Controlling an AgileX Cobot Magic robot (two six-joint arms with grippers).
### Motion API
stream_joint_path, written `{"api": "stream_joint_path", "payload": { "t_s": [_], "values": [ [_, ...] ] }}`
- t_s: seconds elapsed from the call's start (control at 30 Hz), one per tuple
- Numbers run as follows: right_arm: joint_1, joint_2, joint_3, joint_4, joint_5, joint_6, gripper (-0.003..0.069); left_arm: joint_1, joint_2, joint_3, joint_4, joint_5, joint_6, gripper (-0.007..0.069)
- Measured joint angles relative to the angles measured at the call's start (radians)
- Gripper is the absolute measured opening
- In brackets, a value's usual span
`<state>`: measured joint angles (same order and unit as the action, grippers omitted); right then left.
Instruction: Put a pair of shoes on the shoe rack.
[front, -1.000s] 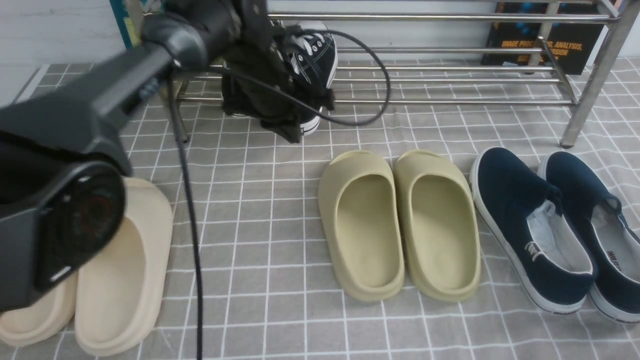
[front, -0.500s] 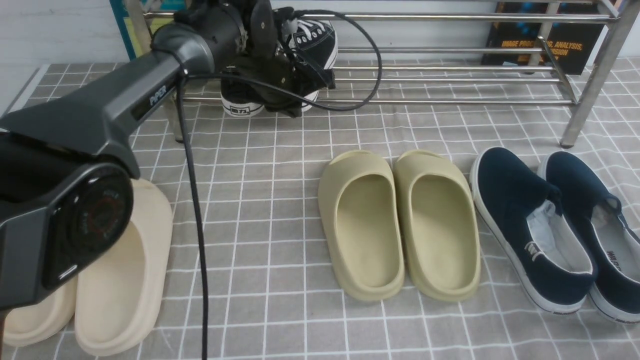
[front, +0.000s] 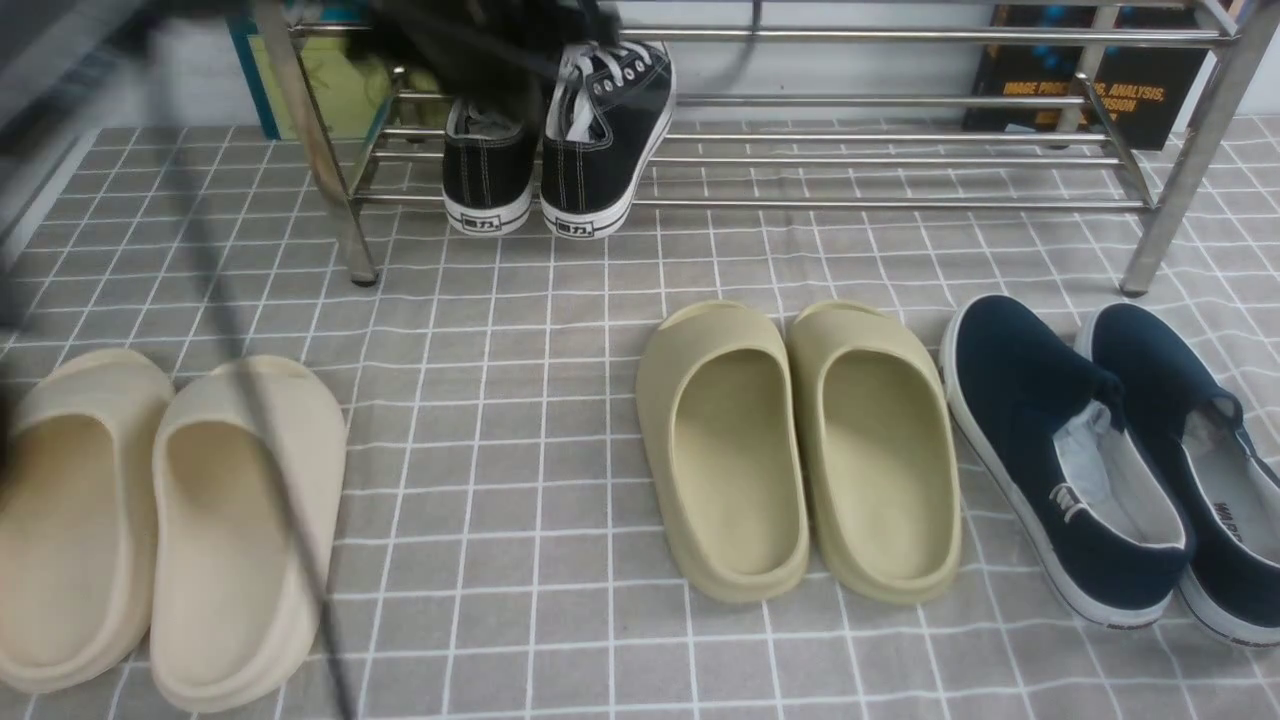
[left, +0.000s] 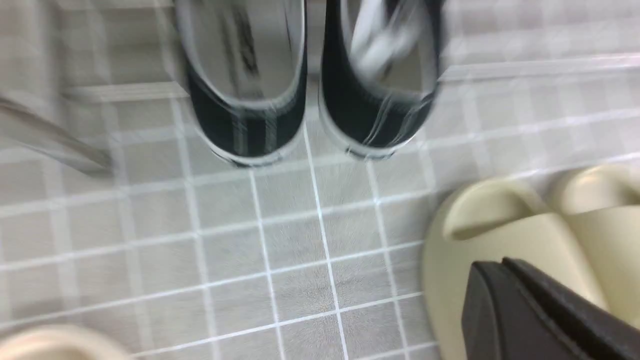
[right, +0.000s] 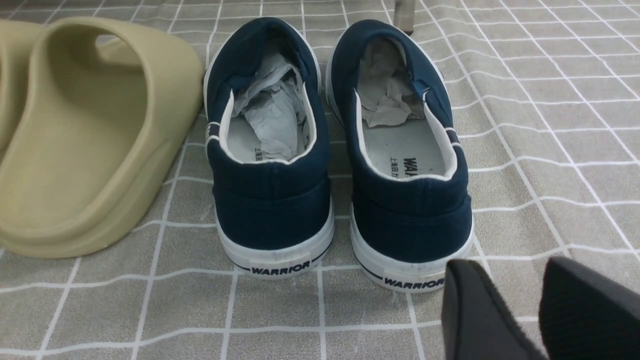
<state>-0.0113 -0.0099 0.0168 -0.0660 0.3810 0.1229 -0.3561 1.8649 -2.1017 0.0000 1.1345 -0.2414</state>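
Two black canvas sneakers stand side by side, heels toward me, on the low shelf at the left end of the steel shoe rack: the left one and the right one. Nothing holds them. My left arm is a dark blur above them at the top edge. In the left wrist view the sneakers are blurred. My left gripper shows its fingers pressed together, empty, over an olive slide. My right gripper is open and empty behind the navy slip-ons.
Olive slides lie in the middle of the checked cloth. Beige slides lie at the front left and navy slip-ons at the right. A dark book leans behind the rack. A blurred cable crosses the beige slides.
My left gripper has let go of the right sneaker, which now rests on the shelf beside the other. The left arm has swung up and away and is blurred.
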Motion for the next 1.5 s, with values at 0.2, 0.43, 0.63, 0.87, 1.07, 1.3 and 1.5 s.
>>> {"api": "stream_joint_path", "payload": {
  "t_s": [0.2,0.43,0.63,0.87,1.07,1.3,1.5],
  "values": [
    [0.0,0.0,0.0,0.0,0.0,0.0,0.0239,0.0,-0.23,0.009,0.049,0.064,0.003,-0.0013],
    [0.0,0.0,0.0,0.0,0.0,0.0,0.0239,0.0,-0.507,0.268,0.064,0.099,-0.011,-0.0013],
    [0.0,0.0,0.0,0.0,0.0,0.0,0.0239,0.0,-0.756,0.607,0.064,0.054,-0.059,-0.0013],
    [0.0,0.0,0.0,0.0,0.0,0.0,0.0239,0.0,-1.048,0.882,0.085,0.007,-0.11,-0.0013],
    [0.0,0.0,0.0,0.0,0.0,0.0,0.0239,0.001,-1.241,1.021,0.091,0.034,-0.126,-0.0013],
    [0.0,0.0,0.0,0.0,0.0,0.0,0.0239,0.001,-1.293,1.052,0.047,0.117,-0.126,-0.001],
    [0.0,0.0,0.0,0.0,0.0,0.0,0.0239,0.001,-1.293,1.054,0.045,0.117,-0.126,-0.0005]
  ]
}}
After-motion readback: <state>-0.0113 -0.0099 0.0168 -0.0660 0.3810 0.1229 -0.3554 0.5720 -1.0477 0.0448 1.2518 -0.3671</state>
